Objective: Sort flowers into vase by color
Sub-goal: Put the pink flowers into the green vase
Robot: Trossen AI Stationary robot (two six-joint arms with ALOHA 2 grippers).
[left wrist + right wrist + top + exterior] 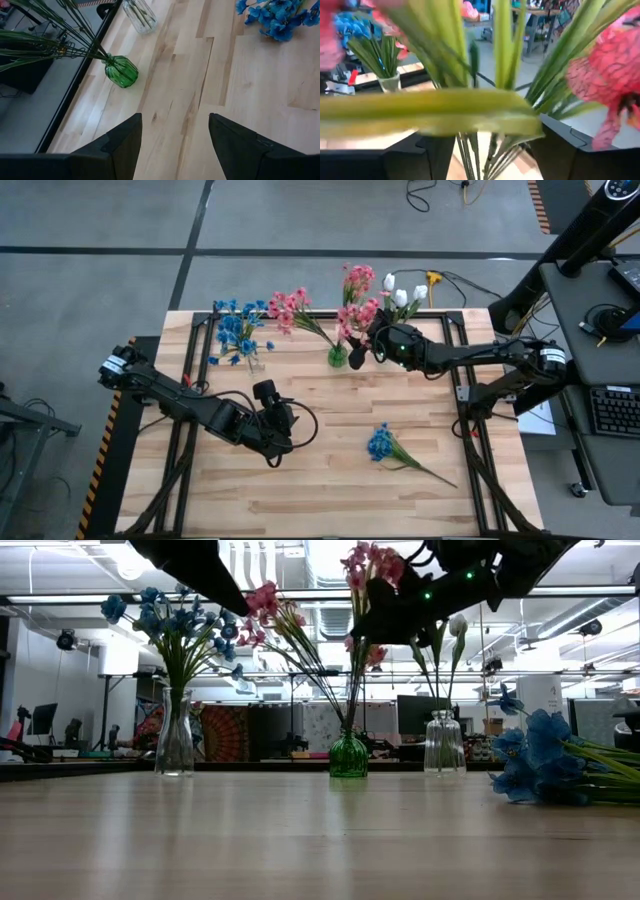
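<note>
Three vases stand along the table's far side. A clear vase point(256, 362) holds blue flowers point(238, 330), a green vase point(338, 357) holds pink flowers point(352, 300), and another clear vase point(443, 745) holds white buds point(403, 292). One blue sprig point(385, 446) lies flat on the table right of the middle. My right gripper point(358, 352) is open, just above the green vase among the pink flowers' stems point(502, 55), which rise between its fingers. My left gripper point(285, 420) is open over the bare table's middle and holds nothing. My right gripper comes level from the table's right side, its open fingers point(432, 152) on either side of the pink flowers' stems above the green vase. A broad leaf point(430, 117) lies across the view. Whether the fingers touch the stems, I cannot tell.
Black frame rails point(190, 380) run along the table's left, right and far edges. A desk with a keyboard point(612, 410) stands right of the table. Bare wood point(300, 490) stretches along the near side. Cables lie on the floor beyond the far edge.
</note>
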